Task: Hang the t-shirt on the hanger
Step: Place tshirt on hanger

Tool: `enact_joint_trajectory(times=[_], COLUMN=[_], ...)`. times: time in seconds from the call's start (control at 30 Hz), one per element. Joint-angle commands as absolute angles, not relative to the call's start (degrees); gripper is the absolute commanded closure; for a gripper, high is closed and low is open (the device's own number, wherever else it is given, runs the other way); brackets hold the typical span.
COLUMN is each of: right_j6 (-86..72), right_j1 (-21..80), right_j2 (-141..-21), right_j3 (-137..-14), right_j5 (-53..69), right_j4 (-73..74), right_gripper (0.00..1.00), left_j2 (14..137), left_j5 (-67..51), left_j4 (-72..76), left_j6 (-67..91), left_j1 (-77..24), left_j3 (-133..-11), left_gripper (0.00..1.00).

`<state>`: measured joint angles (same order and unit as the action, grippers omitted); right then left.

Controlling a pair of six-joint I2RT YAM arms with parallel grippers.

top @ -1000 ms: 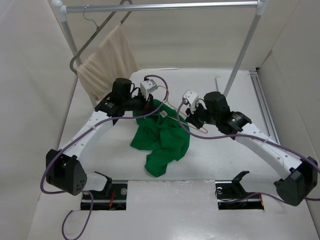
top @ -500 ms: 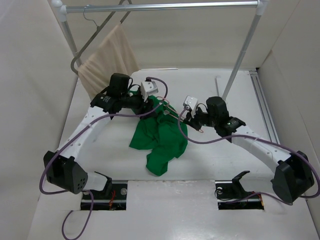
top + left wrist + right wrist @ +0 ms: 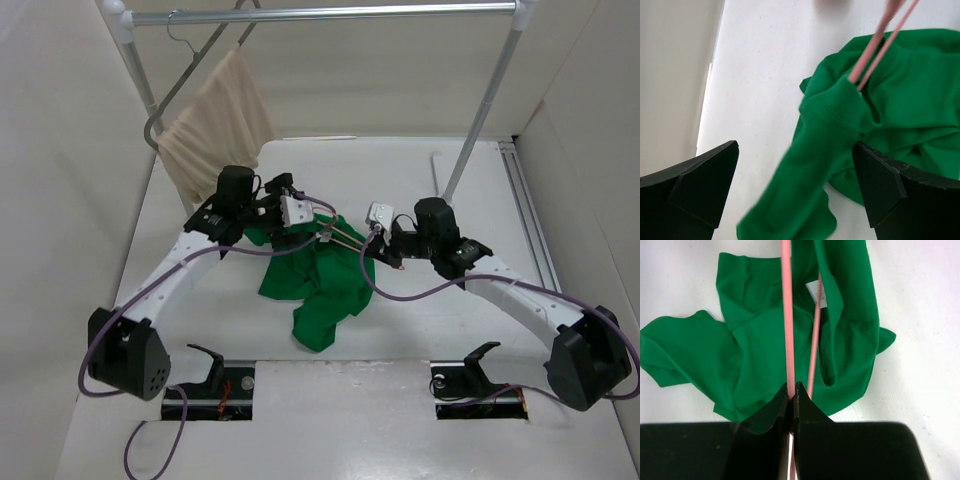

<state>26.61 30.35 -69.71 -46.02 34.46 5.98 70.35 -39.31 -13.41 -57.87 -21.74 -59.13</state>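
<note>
The green t-shirt [image 3: 318,275] lies crumpled on the white table between the two arms, its white tag [image 3: 815,292] showing at the neck. The thin pink hanger [image 3: 345,237] runs from my right gripper [image 3: 385,240] into the shirt's neck opening. In the right wrist view that gripper [image 3: 791,390] is shut on one pink wire of the hanger [image 3: 786,315], above the t-shirt [image 3: 760,350]. My left gripper [image 3: 290,215] hovers over the shirt's far left part. In its own view the left gripper [image 3: 795,145] is wide open over a blurred fold of the t-shirt [image 3: 880,115], holding nothing, with the hanger [image 3: 879,37] ahead.
A metal clothes rail [image 3: 320,13] spans the back on two posts, the right post [image 3: 480,110] standing on the table. A grey hanger with beige cloth [image 3: 215,125] hangs at its left end, just behind the left arm. Pale walls close both sides.
My left gripper has opened and let go of the green cloth, which has dropped. The right gripper, still shut on the hanger, has shifted slightly left, with the wire deeper in the shirt.
</note>
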Motion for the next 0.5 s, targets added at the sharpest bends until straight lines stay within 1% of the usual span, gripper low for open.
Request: enact_joint_trajectory(times=[0.0, 0.1, 0.13, 0.17, 0.2, 0.3, 0.33, 0.37, 0.47], right_j6=[26.98, 27.5, 27.51, 27.51, 27.51, 27.51, 27.51, 27.51, 26.37], right_j1=[29.88, 30.5, 30.5, 30.5, 30.5, 30.5, 30.5, 30.5, 29.79], right_j2=[-67.94, -67.94, -67.94, -67.94, -67.94, -67.94, -67.94, -68.64, -71.71], right_j3=[-46.58, -47.1, -47.11, -47.11, -47.81, -49.04, -50.44, -51.23, -55.45], right_j5=[38.58, 39.46, 39.46, 39.46, 39.46, 36.66, 35.87, 35.25, 33.49], right_j4=[1.49, 1.49, 2.02, 2.02, 2.02, 2.02, 2.02, 2.02, 2.63], right_gripper=[1.0, 1.0, 1.0, 1.0, 1.0, 1.0, 1.0, 1.0, 1.0], left_j2=[76.1, 77.7, 77.7, 78.22, 78.22, 78.84, 78.84, 78.23, 76.65], left_j5=[-38.58, -39.89, -41.99, -42.97, -43.67, -44.21, -44.21, -44.73, -44.74], left_j4=[-10.8, -8.02, -8.0, -9.13, -12.1, -16.77, -17.74, -17.75, -17.75], left_j6=[-62.93, -64.07, -65.38, -67.57, -68.37, -69.35, -69.35, -67.78, -61.54], left_j1=[-21.45, -21.45, -21.45, -21.45, -21.45, -22.76, -22.76, -22.76, -22.76], left_j3=[-62.74, -62.06, -62.05, -61.53, -62.05, -62.58, -62.58, -62.58, -61.96], left_gripper=[0.05, 0.05, 0.08, 0.14, 0.37, 0.71, 0.94, 1.0, 1.0])
